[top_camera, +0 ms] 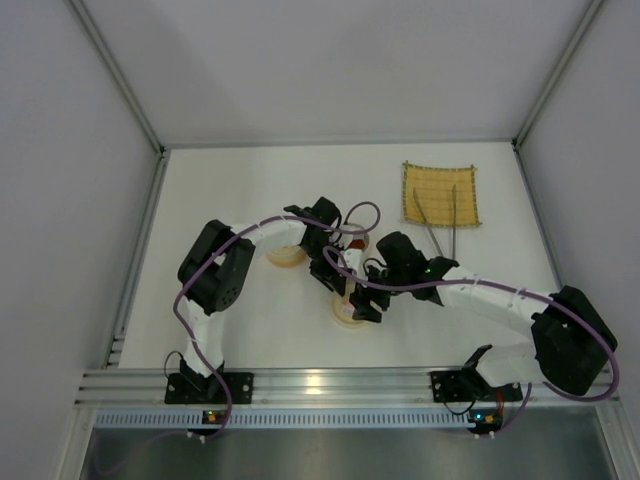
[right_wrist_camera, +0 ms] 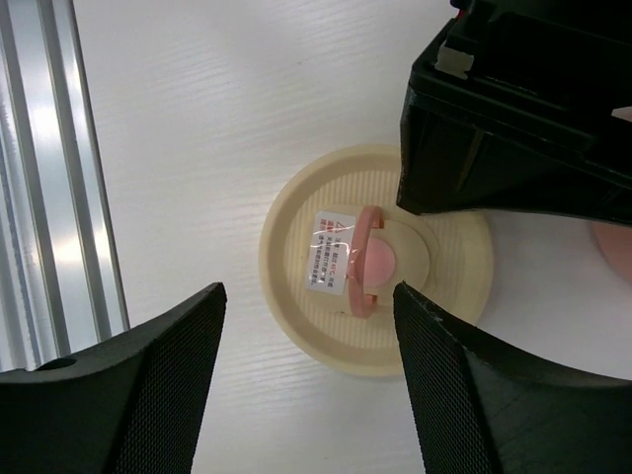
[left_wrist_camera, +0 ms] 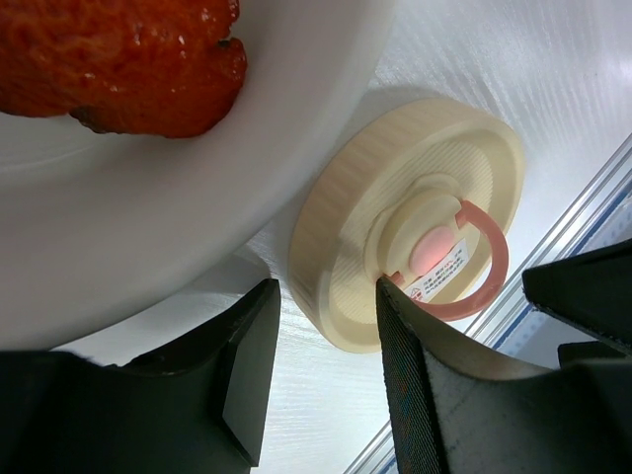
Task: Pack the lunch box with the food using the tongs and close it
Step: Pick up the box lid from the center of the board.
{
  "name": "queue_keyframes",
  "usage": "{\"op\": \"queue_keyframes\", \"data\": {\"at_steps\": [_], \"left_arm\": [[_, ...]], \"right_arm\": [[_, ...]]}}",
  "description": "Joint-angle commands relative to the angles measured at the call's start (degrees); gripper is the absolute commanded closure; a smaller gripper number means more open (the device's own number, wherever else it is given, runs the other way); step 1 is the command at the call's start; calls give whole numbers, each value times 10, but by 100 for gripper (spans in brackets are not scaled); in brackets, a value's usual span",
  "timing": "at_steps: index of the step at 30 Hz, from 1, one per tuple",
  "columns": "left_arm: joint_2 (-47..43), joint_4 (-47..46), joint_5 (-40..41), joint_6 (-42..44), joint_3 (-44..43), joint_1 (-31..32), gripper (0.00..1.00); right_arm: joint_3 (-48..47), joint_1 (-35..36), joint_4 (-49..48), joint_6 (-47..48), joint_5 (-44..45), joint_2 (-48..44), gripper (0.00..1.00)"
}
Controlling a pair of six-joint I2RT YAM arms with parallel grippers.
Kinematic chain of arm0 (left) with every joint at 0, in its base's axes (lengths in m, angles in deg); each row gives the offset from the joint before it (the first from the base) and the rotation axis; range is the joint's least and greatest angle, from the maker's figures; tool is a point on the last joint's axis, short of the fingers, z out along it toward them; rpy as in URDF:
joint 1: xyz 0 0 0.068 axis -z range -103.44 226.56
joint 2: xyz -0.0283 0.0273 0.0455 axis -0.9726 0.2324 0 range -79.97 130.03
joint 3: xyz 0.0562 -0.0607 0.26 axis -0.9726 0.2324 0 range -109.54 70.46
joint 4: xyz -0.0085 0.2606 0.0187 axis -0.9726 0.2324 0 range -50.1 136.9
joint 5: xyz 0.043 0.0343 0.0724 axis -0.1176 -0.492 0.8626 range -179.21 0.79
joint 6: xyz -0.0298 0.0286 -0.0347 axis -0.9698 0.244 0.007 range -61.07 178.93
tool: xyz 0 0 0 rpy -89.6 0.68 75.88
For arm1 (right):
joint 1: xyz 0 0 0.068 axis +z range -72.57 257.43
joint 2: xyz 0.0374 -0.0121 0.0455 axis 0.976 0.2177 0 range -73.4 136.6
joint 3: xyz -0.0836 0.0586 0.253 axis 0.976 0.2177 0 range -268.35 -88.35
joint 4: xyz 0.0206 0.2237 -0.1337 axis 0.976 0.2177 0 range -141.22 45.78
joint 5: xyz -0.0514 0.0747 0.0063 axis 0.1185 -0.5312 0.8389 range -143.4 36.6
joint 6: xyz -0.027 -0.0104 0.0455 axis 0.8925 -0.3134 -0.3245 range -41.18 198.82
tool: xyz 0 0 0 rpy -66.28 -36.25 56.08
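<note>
Hovering over the middle of the white wood-grain table (top_camera: 250, 180), both arms meet above a cream round lid (top_camera: 350, 312) with a pink ring handle and a small label, which lies flat near the near edge. The right gripper (right_wrist_camera: 306, 296) hangs straight above the lid (right_wrist_camera: 375, 326) with its jaws wide apart and nothing between them. The left gripper (left_wrist_camera: 323, 296) sits low just beside the lid (left_wrist_camera: 415, 217), its jaws partly spread and empty, one fingertip (left_wrist_camera: 395, 306) close to the ring. A red-orange food piece (left_wrist_camera: 128, 59) rests in a white bowl (left_wrist_camera: 148, 247) just far of the lid. The tongs (top_camera: 440, 225) lie at the far right, well apart from both grippers, their arms on a yellow bamboo mat (top_camera: 440, 193) and the joined end off its near edge. A cream round container (top_camera: 285, 256) shows partly under the left arm. Plain pale grey walls (top_camera: 330, 60) close in the table on three sides, with metal posts (top_camera: 120, 75) at the corners, and a ribbed aluminium rail (top_camera: 320, 385) carrying both arm bases runs along the near edge.
</note>
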Motion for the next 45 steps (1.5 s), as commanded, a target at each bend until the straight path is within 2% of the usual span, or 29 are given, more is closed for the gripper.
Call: {"op": "queue_keyframes", "data": {"at_steps": [1,10,18,27,30,33,34,35,37,39,42,43,44,45], "left_arm": [[9,-1,56,26,16,0,50],[-18,-3,42,37,28,0,48],[-21,-2,42,38,30,-1,48],[-23,-1,42,38,29,-6,47],[-27,2,39,39,27,-12,47],[-33,7,39,41,28,-15,47],[-36,9,40,41,28,-16,47],[-39,11,41,43,28,-18,47],[-49,16,41,43,25,-19,46],[-64,23,40,45,21,-21,43],[-89,36,39,49,14,-22,31],[-96,38,43,48,10,-23,17],[-114,39,47,48,9,-24,8],[-122,41,49,48,7,-25,7]], "right_arm": [[-12,10,-6,29,26,-1,32],[-37,11,-22,49,36,57,36],[-66,19,-28,52,42,96,44],[-83,39,-23,57,60,130,57],[-92,41,-14,61,68,140,67],[-95,45,-8,63,76,143,85],[-94,45,-7,63,77,141,96],[-92,45,-3,61,77,140,100],[-89,44,3,57,77,123,100],[-84,45,14,53,73,95,100],[-84,44,42,45,72,46,100],[-84,44,56,44,72,32,100],[-85,44,64,42,73,7,100],[-86,44,72,42,75,-5,100]]}}
